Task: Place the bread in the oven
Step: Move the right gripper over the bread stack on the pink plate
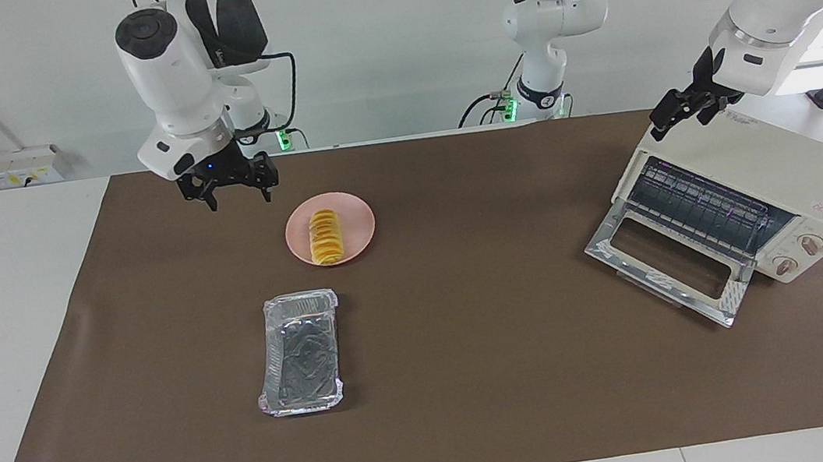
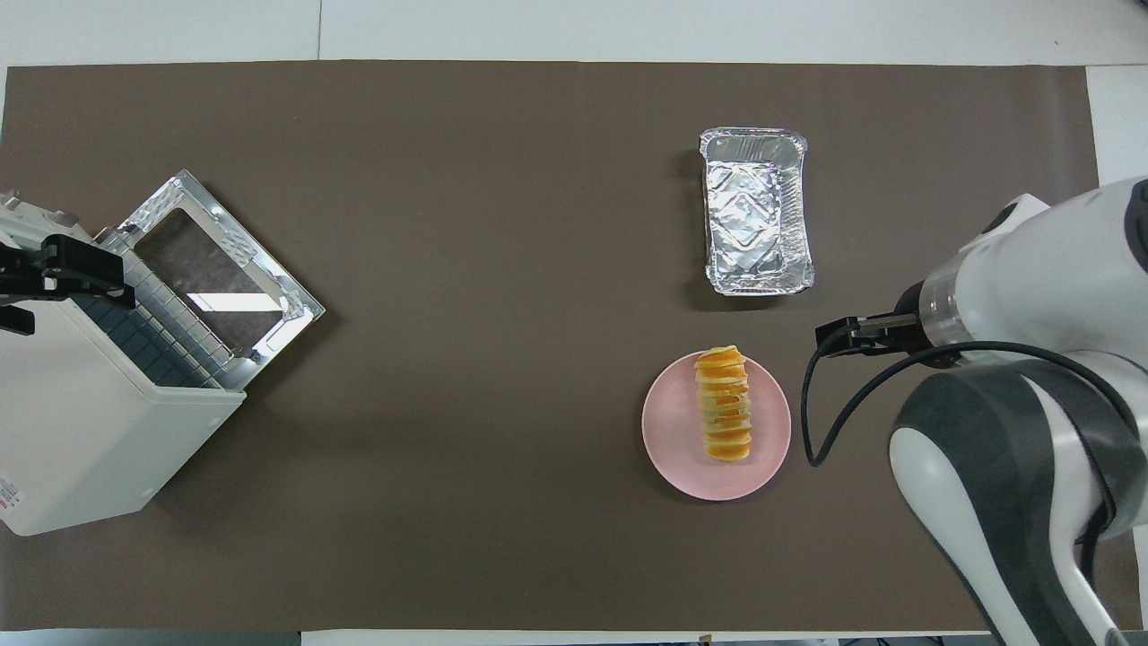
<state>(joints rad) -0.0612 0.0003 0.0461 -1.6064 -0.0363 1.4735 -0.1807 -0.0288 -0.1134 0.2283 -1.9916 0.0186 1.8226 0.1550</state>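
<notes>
The bread [image 1: 325,236] [image 2: 723,404], a ridged golden-yellow loaf, lies on a round pink plate [image 1: 359,222] [image 2: 673,440] on the brown mat. My right gripper [image 1: 239,197] [image 2: 834,341] hangs open and empty above the mat, just beside the plate toward the right arm's end of the table. The cream oven [image 1: 773,167] [image 2: 81,431] stands at the left arm's end, its glass door [image 1: 667,262] [image 2: 224,269] folded down open and the wire rack showing. My left gripper [image 1: 669,119] [image 2: 45,287] waits open over the oven's top.
A rectangular silver foil tray [image 1: 301,352] [image 2: 756,211] with nothing in it sits farther from the robots than the plate. A brown mat [image 1: 477,380] covers the table. The right arm's black cable loops down beside the plate.
</notes>
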